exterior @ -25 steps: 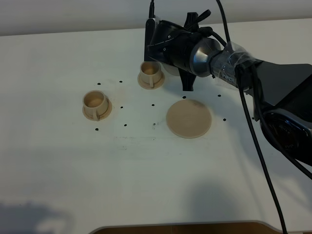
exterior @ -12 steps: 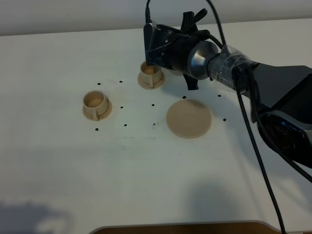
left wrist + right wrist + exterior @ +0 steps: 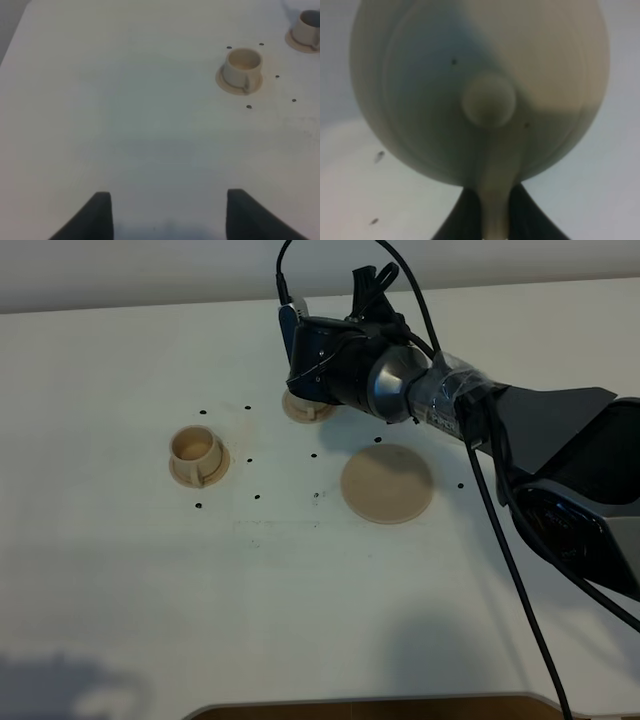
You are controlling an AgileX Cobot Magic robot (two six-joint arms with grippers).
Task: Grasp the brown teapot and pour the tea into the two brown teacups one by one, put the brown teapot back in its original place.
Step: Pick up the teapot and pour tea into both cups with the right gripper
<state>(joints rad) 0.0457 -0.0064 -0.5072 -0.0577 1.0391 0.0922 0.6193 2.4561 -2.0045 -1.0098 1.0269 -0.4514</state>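
My right gripper (image 3: 492, 222) is shut on the loop handle of the brown teapot (image 3: 480, 85), whose round lid and knob fill the right wrist view. In the high view the right gripper (image 3: 325, 365) hangs over the far brown teacup (image 3: 303, 410) and hides the teapot and most of that cup. The other brown teacup (image 3: 197, 453) stands apart to the left; it also shows in the left wrist view (image 3: 242, 67), with the far cup (image 3: 306, 30) at the edge. The wide round saucer disc (image 3: 387, 483) lies bare. My left gripper (image 3: 167, 220) is open and empty above bare table.
The white table (image 3: 300, 590) carries small black dot marks around the cups and saucer. The right arm and its black cables (image 3: 500, 520) stretch from the right side across to the far cup. A brown edge (image 3: 370, 708) shows at the table's front.
My right gripper with the teapot has moved left and a little toward the far cup, now covering most of it. The left cup and the saucer disc have not moved.
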